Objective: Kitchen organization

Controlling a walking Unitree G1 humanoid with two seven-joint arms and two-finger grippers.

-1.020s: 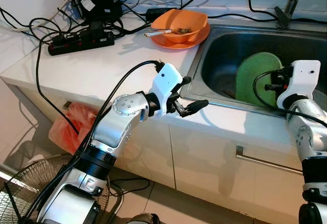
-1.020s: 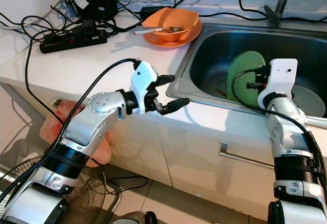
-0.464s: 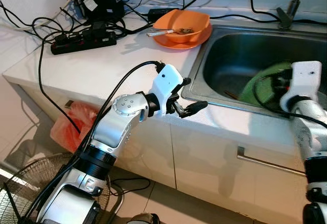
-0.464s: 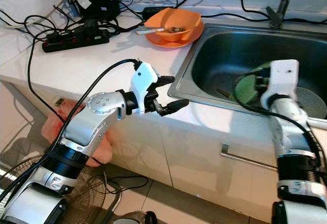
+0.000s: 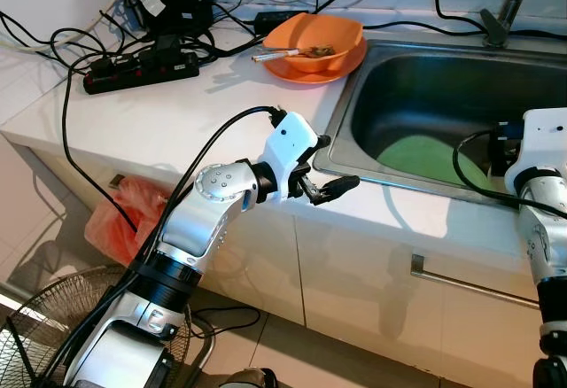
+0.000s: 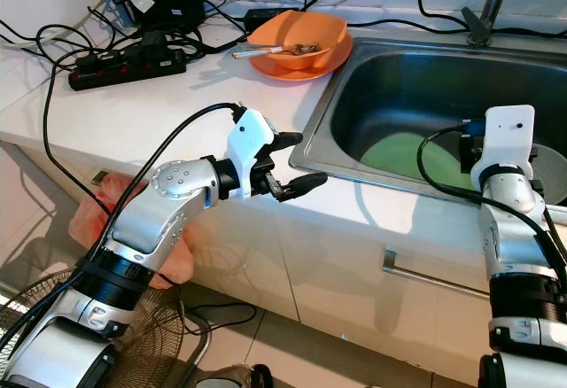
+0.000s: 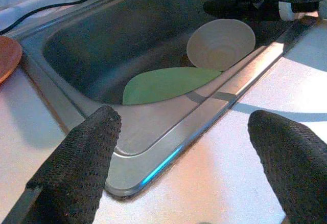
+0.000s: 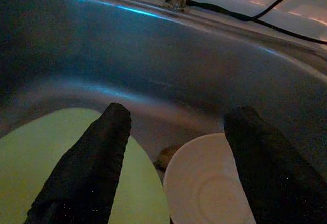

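We find the green plate (image 6: pixel 409 158) lying flat on the floor of the sink (image 5: pixel 354 96), directly below our wide, empty right pincer (image 8: pixel 176 168), while our left pincer (image 7: pixel 186 147), also wide and empty, hovers outside the sink's front rim over the worktop (image 5: pixel 177 113).

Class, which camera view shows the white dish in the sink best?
The left wrist view: the white dish appears nearly whole beside the green plate. The right wrist view crops it between that tool's fingers. In the right eye view the right arm hides most of it.
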